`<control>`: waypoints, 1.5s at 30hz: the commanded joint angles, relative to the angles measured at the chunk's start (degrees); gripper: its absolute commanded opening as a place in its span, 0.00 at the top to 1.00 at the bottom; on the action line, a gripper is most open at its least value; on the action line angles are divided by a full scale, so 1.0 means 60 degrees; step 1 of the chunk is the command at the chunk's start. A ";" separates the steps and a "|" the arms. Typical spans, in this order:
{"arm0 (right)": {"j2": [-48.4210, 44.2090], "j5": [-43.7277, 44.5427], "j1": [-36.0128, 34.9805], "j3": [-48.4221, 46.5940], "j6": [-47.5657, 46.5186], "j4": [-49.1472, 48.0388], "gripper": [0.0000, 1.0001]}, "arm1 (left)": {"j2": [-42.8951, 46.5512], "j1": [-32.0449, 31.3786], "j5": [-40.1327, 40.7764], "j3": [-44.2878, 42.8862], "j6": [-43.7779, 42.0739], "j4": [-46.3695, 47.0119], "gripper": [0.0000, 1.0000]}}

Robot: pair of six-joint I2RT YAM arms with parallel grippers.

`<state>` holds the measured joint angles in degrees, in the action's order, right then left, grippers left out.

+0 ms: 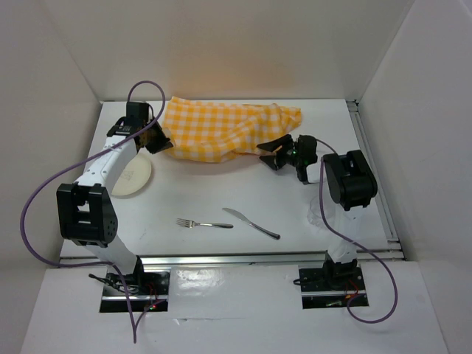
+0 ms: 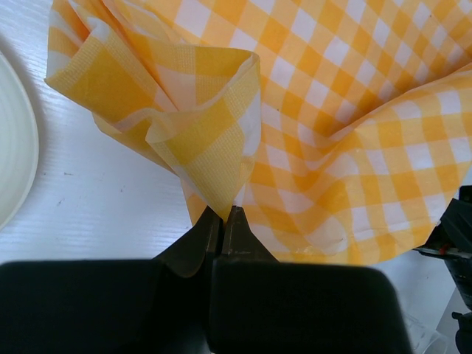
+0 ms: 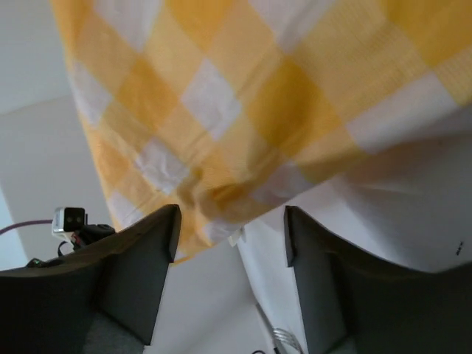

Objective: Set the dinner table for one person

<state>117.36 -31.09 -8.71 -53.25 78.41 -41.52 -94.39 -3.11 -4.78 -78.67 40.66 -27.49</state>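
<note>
Left tool (image 2: 223, 215) pinching checked cloth (image 2: 332, 110), right tool (image 3: 231, 215) parted

Pinches yellow-and-white checked cloth (image 2: 310, 110) in shut black left gripper (image 2: 223, 214), white left arm (image 1: 103, 166) stretched forward. Holds black right gripper (image 3: 232, 221) with jaws apart, white right arm (image 1: 346, 181) bent inward.

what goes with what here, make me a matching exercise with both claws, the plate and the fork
Column one:
1 left claw
2 right claw
3 plate
4 fork

Column two:
a open, facing the checked cloth
b shut on the checked cloth
c cream-coloured
d lying left of the knife

Pairs: 1-b, 2-a, 3-c, 4-d
</note>
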 commanded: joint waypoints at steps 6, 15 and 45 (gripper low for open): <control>-0.0810 0.0115 0.0705 -0.1156 -0.0732 -0.0334 0.93 | 0.0277 -0.0038 0.0004 -0.0232 -0.0127 0.0113 1.00; -0.1834 0.0201 0.1115 -0.3165 -0.2403 0.2391 1.00 | 0.0058 -0.0038 -0.0185 -0.1081 -0.0244 0.0026 1.00; -0.6910 0.4290 0.1217 -0.1681 -0.7162 1.0681 0.90 | 0.0002 -0.0476 -0.0888 -0.1170 -0.0947 -0.1613 1.00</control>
<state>68.38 -6.04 -1.13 -56.18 41.25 22.83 -88.14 -4.10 -5.52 -85.60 36.82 -35.79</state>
